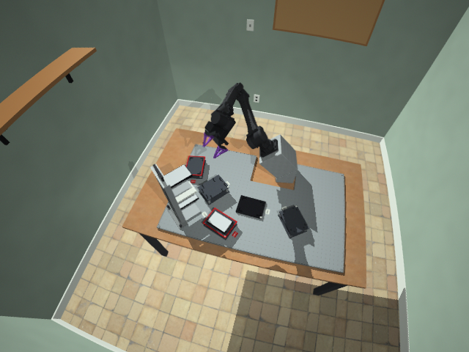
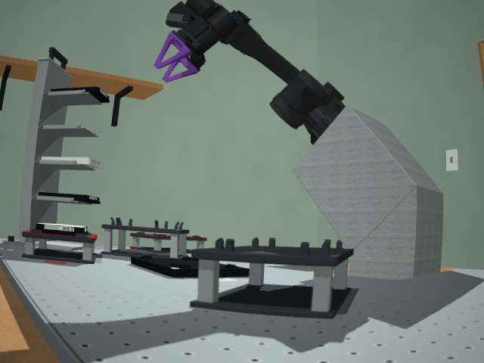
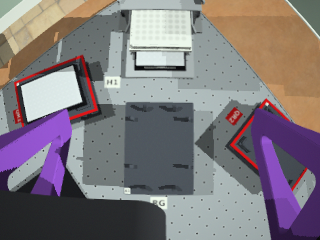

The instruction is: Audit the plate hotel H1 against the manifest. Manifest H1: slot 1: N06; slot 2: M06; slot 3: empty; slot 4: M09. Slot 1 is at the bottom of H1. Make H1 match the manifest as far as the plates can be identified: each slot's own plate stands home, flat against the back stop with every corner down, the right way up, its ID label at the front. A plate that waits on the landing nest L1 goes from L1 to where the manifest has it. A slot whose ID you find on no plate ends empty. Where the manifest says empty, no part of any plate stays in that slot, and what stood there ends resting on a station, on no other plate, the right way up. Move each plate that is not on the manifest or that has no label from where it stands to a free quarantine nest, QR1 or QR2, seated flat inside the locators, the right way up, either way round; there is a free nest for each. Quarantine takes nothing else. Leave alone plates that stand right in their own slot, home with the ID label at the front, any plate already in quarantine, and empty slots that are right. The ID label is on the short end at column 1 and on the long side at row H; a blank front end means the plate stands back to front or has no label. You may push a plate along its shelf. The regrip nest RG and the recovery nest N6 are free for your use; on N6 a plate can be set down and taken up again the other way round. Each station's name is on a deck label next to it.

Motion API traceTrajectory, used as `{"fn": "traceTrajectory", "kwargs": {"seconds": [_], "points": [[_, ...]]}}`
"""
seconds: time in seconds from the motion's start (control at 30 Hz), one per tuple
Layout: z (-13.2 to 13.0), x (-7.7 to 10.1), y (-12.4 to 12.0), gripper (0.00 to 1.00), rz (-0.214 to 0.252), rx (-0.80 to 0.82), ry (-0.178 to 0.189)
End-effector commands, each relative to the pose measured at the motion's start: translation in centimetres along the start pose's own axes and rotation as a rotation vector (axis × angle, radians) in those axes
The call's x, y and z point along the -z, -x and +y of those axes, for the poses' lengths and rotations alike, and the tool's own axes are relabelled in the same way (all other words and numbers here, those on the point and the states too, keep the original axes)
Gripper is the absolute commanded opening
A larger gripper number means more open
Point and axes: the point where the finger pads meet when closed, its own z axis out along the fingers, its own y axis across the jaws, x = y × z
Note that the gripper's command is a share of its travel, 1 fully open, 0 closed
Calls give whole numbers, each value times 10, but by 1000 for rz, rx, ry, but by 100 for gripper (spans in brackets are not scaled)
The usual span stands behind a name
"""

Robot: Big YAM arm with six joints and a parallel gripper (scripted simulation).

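The plate hotel H1 (image 2: 51,148) stands at the left of the deck. Its top shelf holds a black plate (image 2: 79,88). The shelf below is bare. The second shelf from the bottom holds a white plate (image 2: 70,159), and the bottom shelf holds a black plate (image 2: 70,196). The hotel also shows at the top of the wrist view (image 3: 162,0). My gripper (image 2: 168,66) is open and empty. It hangs high above the deck over the regrip nest (image 3: 160,147), facing the hotel. I cannot read the hotel plates' labels.
A red-edged quarantine nest (image 1: 219,222) in front of the hotel holds a white-topped plate (image 3: 52,90). The other red-edged nest (image 1: 196,166) looks dark inside. A black plate (image 1: 250,206) lies mid-deck. A black raised nest (image 1: 293,219) and the grey arm pedestal (image 1: 282,159) stand to the right.
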Motion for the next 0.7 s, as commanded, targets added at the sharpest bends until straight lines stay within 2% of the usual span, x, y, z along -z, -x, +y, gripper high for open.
{"fn": "traceTrajectory", "kwargs": {"seconds": [0.0,0.33,0.4,0.67], "points": [[-7,3,12,100,-13,-47,0],[-7,3,12,100,-13,-47,0],[-2,-4,4,100,-3,-26,-7],[-1,-16,7,100,-2,-19,-7]]}}
